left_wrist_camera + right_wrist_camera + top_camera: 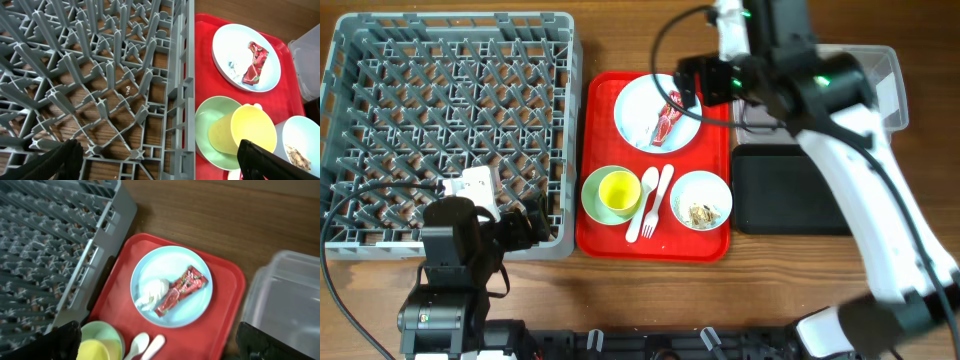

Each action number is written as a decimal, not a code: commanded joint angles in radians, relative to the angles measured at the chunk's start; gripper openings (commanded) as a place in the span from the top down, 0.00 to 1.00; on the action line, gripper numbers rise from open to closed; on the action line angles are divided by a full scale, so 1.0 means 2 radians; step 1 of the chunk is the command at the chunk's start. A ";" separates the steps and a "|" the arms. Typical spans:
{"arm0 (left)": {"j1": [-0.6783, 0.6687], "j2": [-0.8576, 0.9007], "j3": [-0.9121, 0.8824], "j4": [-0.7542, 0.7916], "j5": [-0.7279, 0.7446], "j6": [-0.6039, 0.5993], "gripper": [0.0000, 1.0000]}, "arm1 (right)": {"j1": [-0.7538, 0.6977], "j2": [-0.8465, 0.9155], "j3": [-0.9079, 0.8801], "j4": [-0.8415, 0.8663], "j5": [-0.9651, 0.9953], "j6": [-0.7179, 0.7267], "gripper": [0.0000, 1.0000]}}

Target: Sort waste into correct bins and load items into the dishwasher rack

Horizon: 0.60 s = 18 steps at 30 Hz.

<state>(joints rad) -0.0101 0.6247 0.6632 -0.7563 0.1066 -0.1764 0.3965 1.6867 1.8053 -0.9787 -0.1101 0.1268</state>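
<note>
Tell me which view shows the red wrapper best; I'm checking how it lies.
Right wrist: the red wrapper lies large and unobstructed on the plate beside the paper scrap. Overhead it is tiny; left wrist shows it whole but smaller, top right.

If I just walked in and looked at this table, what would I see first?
Probably the bright red tray in the middle, holding a blue plate with a red wrapper on it, a yellow cup sitting in a green bowl, and a bowl of crumbs. Next comes the big grey rack of pegs to its left.
</note>
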 commanded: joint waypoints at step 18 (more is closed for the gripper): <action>0.003 -0.001 0.009 0.002 0.008 0.006 0.00 | 0.044 0.283 0.026 0.082 -0.001 0.126 0.16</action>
<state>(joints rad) -0.0101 0.6247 0.6632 -0.7563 0.1066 -0.1764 0.4789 2.2044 1.8355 -0.8223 -0.0898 0.2890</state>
